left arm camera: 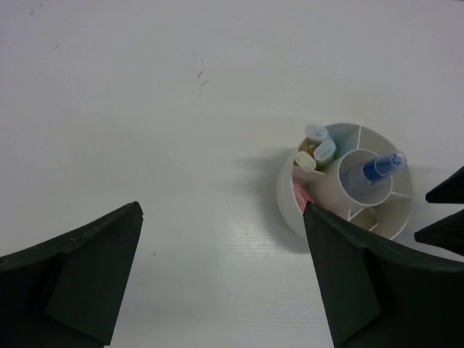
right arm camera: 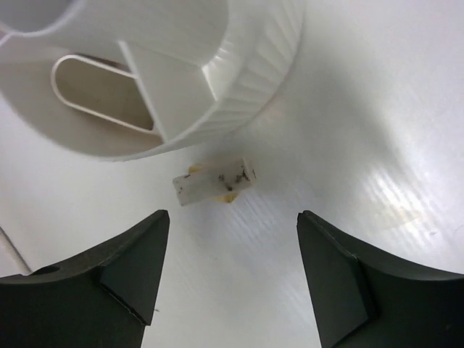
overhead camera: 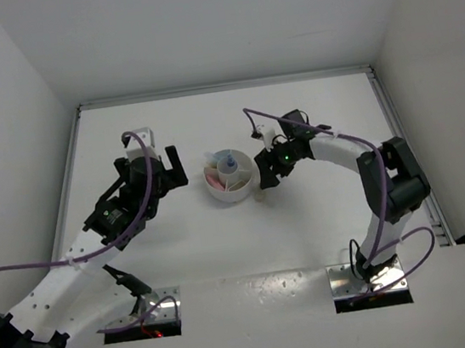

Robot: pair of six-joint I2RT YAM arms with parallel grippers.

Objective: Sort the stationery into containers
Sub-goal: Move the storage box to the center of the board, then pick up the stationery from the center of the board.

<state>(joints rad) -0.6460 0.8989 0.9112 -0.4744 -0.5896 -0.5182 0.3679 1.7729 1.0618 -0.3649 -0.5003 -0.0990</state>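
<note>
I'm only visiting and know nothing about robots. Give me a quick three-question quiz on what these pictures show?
1. True or false: the blue marker sits in the middle of the white tub.
2. Which gripper hangs over the beige piece lying on the table beside the tub? A) left B) right
3. Fill in: the left gripper is ____ and holds nothing.
Key: 1 true; 2 B, the right gripper; 3 open.
</note>
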